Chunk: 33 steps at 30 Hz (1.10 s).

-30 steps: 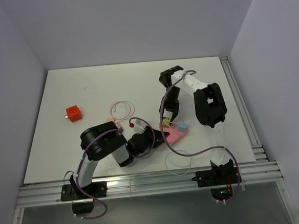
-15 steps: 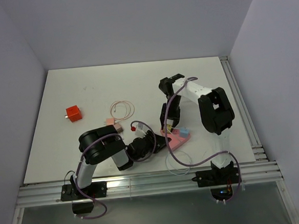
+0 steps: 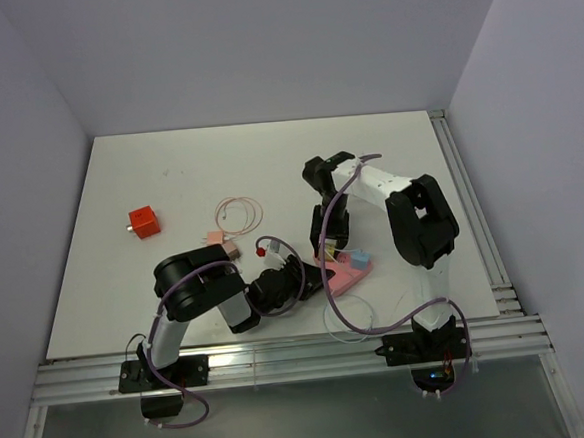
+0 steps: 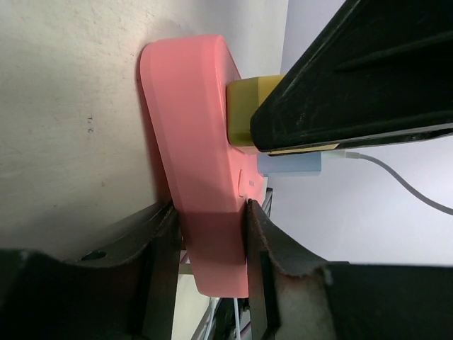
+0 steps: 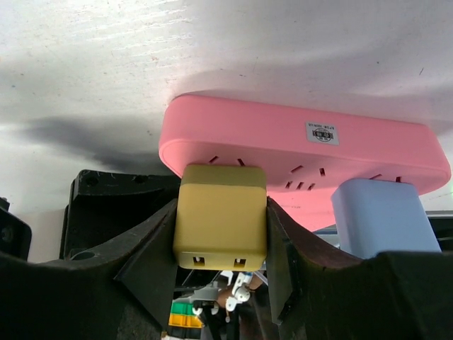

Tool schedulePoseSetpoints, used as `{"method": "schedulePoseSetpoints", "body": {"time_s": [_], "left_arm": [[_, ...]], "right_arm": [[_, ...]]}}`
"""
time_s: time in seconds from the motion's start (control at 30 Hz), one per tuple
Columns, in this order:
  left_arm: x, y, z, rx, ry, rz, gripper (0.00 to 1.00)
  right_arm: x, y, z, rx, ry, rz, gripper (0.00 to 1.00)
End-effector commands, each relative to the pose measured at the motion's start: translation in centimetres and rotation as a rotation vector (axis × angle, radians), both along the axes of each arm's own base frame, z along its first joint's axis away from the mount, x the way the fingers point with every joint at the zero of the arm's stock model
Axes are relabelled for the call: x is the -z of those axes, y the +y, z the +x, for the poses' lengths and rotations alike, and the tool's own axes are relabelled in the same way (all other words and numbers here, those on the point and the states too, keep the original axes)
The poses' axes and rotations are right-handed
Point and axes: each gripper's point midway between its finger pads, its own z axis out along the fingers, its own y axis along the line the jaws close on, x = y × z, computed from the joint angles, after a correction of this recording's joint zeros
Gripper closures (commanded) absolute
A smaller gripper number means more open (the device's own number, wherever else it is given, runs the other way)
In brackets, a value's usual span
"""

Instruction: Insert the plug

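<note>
The yellow cube-shaped plastic plug (image 5: 221,216) sits with one face against the socket face of the pink rounded plastic power strip (image 5: 297,152), at the strip's end. The right gripper (image 5: 221,237) clamps the plug, one black finger on each side. The strip lies on the white counter near the near edge, right of centre.

A light blue rectangular plug (image 5: 382,216) occupies a socket further along the same strip. A small white sticker (image 5: 322,132) on the strip's narrow side carries print too small to read.

The right wrist view alone shows the socket slots, the sticker and two small ports in the yellow plug's outer face. The left wrist view shows the strip edge-on, with the left gripper (image 4: 211,262) closed across the strip's narrow body.

Only the top view shows an orange plastic cube (image 3: 143,222) near the left edge and a thin pink cable coil (image 3: 240,214) toward the counter's middle.
</note>
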Motion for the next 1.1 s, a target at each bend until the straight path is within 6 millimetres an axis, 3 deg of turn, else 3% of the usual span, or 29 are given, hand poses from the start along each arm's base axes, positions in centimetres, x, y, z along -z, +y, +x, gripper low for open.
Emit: {"method": "schedulePoseSetpoints", "body": {"time_s": [0.0, 0.03, 0.07, 0.1, 0.17, 0.27, 0.3, 0.33, 0.37, 0.47, 0.5, 0.57, 0.6, 0.67, 0.7, 0.73, 0.83, 0.9, 0.93, 0.97, 1.0, 1.07], "left_arm": [[15.6, 10.0, -6.5, 0.174, 0.191, 0.662, 1.00], [15.5, 10.0, -6.3, 0.172, 0.191, 0.655, 1.00], [15.3, 10.0, -6.2, 0.169, 0.191, 0.646, 1.00], [15.1, 10.1, -6.1, 0.169, 0.187, 0.640, 1.00], [15.1, 10.5, -5.8, 0.157, 0.190, 0.656, 0.99], [14.9, 10.6, -5.5, 0.164, 0.179, 0.679, 1.00], [14.6, 10.4, -5.2, 0.167, 0.166, 0.679, 1.00], [14.3, 10.2, -5.0, 0.168, 0.157, 0.682, 1.00], [14.5, 10.6, -5.1, 0.186, 0.149, 0.711, 1.00], [13.4, 9.7, -4.3, 0.180, 0.121, 0.712, 1.00], [12.7, 8.8, -3.9, 0.204, 0.095, 0.706, 1.00], [12.3, 7.8, -3.4, 0.260, 0.066, 0.717, 1.00], [12.1, 6.5, -2.8, 0.285, 0.069, 0.736, 1.00], [11.7, 5.5, -1.8, 0.321, 0.055, 0.740, 1.00], [11.3, 4.0, -0.8, 0.330, 0.045, 0.724, 1.00], [11.7, 4.3, -0.4, 0.334, 0.073, 0.752, 1.00], [11.8, 3.8, 1.8, 0.334, 0.100, 0.763, 0.97], [10.5, 4.6, 3.5, 0.288, 0.089, 0.741, 0.36], [9.7, 4.8, 4.2, 0.268, 0.070, 0.738, 0.36], [9.6, 5.7, 4.4, 0.272, 0.068, 0.775, 0.19], [8.2, 5.6, 5.3, 0.261, 0.038, 0.777, 0.12], [7.5, 7.0, 6.0, 0.242, 0.030, 0.827, 0.01]], "right_arm": [[9.6, -1.7, 5.8, -0.087, -0.253, -0.160, 0.96], [8.6, -1.3, 6.8, -0.092, -0.290, -0.148, 0.88], [8.0, -1.1, 7.3, -0.097, -0.315, -0.139, 0.65], [7.3, -0.8, 8.2, -0.091, -0.359, -0.125, 0.51], [4.4, -0.1, 9.8, -0.079, -0.454, -0.083, 0.30], [-0.6, 0.8, 12.9, -0.062, -0.598, -0.033, 0.17], [-1.7, 0.0, 13.2, -0.079, -0.614, -0.074, 0.16], [-4.7, 0.4, 14.8, -0.075, -0.685, -0.062, 0.14], [-5.9, 0.0, 14.8, -0.083, -0.695, -0.077, 0.08], [-11.5, -0.7, 16.0, -0.083, -0.818, -0.061, 0.07], [-14.3, -1.6, 15.7, -0.072, -0.875, -0.070, 0.07], [-17.1, -3.7, 15.2, -0.046, -0.936, -0.110, 0.07], [-20.1, -4.9, 14.0, -0.027, -1.005, -0.108, 0.07], [-20.6, -6.5, 12.0, -0.017, -1.044, -0.123, 0.07], [-23.2, -7.4, 10.3, 0.007, -1.117, -0.088, 0.07], [-22.3, -8.1, 8.9, 0.005, -1.109, -0.091, 0.07], [-24.6, -9.7, 5.0, 0.058, -1.202, -0.018, 0.07], [-25.4, -9.4, 2.5, 0.051, -1.244, 0.099, 0.07], [-25.4, -9.3, 1.8, 0.051, -1.245, 0.126, 0.07], [-25.4, -9.3, 1.2, 0.054, -1.243, 0.148, 0.06], [-25.5, -9.1, 0.2, 0.050, -1.242, 0.188, 0.05], [-24.6, -8.8, -0.3, 0.040, -1.218, 0.209, 0.05]]}}
